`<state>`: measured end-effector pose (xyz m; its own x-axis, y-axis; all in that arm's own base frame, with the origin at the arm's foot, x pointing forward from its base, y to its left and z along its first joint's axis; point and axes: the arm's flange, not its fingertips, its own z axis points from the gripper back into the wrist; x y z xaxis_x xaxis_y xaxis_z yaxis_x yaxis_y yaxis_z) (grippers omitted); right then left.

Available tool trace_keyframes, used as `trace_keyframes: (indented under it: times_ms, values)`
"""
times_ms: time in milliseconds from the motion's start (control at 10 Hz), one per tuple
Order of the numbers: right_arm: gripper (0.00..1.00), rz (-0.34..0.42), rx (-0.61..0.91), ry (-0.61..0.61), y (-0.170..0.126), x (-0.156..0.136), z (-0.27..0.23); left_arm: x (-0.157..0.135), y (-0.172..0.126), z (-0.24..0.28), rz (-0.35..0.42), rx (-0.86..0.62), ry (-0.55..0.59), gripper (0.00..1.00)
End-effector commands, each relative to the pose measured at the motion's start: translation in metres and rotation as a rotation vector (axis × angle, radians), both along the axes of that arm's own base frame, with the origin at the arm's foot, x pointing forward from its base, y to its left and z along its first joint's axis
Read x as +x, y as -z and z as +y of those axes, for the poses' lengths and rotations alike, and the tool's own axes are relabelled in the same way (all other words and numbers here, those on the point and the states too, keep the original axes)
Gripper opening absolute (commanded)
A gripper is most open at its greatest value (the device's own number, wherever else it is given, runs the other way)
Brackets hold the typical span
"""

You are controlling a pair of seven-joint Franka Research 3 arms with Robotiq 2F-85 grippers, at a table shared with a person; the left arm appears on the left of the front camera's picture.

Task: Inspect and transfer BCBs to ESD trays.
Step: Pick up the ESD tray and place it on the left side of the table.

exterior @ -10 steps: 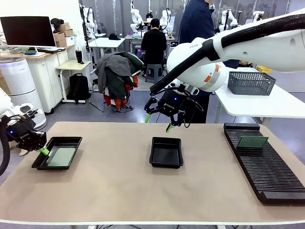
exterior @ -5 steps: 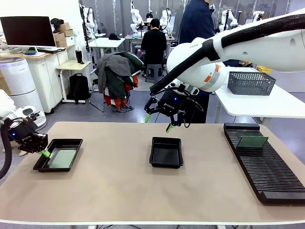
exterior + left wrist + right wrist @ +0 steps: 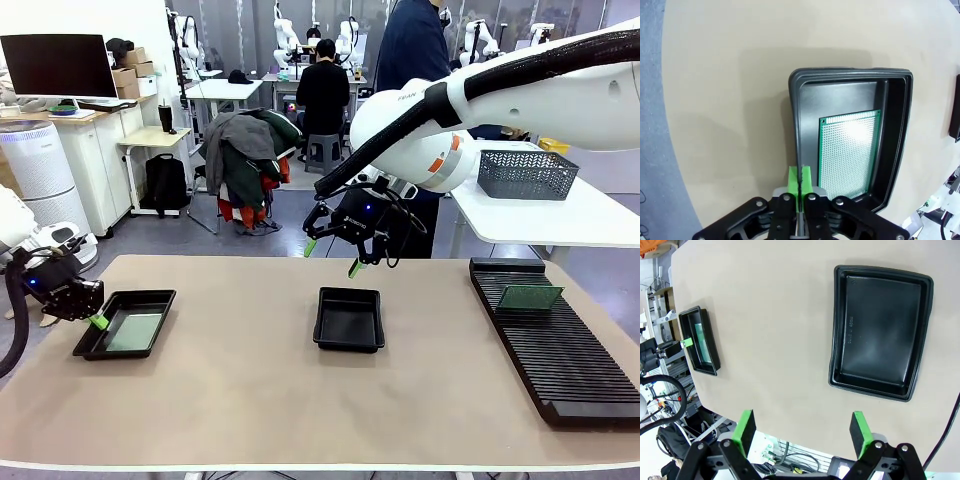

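1. A thin, pale-green rectangular circuit board [image 3: 850, 150] lies flat inside a shallow black plastic tray [image 3: 799, 125] at 9 o'clock on the beige table [image 3: 250, 400].
2. The left gripper [image 3: 800, 176], fingers pressed together on nothing, sits at that tray's 9 o'clock rim.
3. The right gripper [image 3: 332, 257], fingers spread wide, hovers at 12 o'clock above the second black tray [image 3: 349, 320].

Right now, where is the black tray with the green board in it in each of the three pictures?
Front view: the tray sits at the far left, below the middle.
Left wrist view: the tray is centre right, seen from above.
Right wrist view: the tray is small, near the left edge.
Shared landmark: the green board lying inside it.
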<state>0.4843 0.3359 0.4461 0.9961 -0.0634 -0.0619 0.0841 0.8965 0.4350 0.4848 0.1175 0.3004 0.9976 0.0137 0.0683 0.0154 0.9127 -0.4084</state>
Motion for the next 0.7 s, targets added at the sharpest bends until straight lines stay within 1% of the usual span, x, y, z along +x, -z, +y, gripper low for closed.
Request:
trace_keyframes:
  times_ms: [0, 400, 500, 600]
  values:
    - [1.0, 0.005, -0.02, 0.007, -0.0002, 0.0008, 0.0014, -0.0011, -0.0002, 0.0033, 0.003, -0.003, -0.005, 0.03]
    - [1.0, 0.005, -0.02, 0.007, -0.0002, 0.0008, 0.0014, 0.0, 0.0, 0.0001, 0.0, 0.0, 0.0, 0.03]
    - [1.0, 0.005, -0.02, 0.007, -0.0002, 0.0008, 0.0014, -0.0013, -0.0035, -0.002, 0.003, 0.001, -0.006, 0.1]
    - [1.0, 0.005, -0.02, 0.007, -0.0002, 0.0008, 0.0014, -0.0027, -0.0051, -0.0038, 0.006, 0.014, -0.005, 0.2]
